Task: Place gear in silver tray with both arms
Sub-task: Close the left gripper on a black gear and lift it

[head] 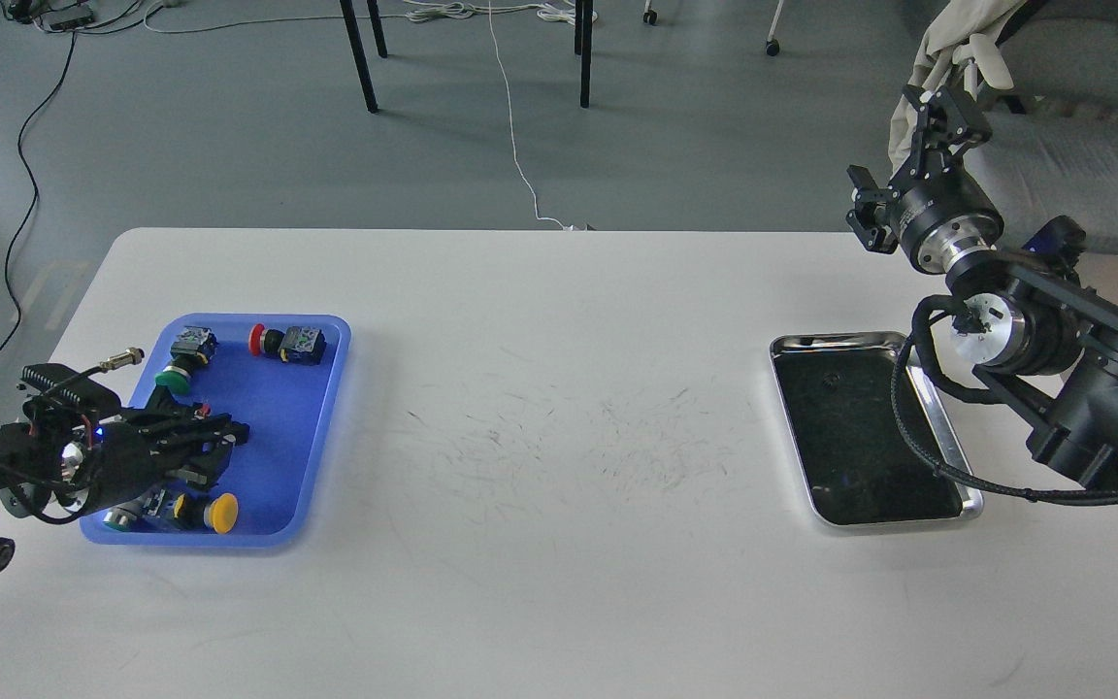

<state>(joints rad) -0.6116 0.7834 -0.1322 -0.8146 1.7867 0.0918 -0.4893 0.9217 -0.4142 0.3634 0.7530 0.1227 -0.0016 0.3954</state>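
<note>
Head view: white scuffed worktop, grey floor and chair legs behind. Blue tray at left holds pushbutton switches; yellow-capped one near its front edge. Left claw low over that tray; opening and hold: cannot tell. Silver tray at right, empty. Right claw raised, spread wide, holding nothing. Parts look rigid, light, smooth-capped; grip the squarish body. Middle worktop open for transfer.

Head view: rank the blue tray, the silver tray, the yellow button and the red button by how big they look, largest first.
1. Blue tray
2. Silver tray, somewhat smaller, though the right arm's cable hides part of it
3. Yellow button
4. Red button, which lies farther from the camera, so its rank against the yellow one is unsure
</note>
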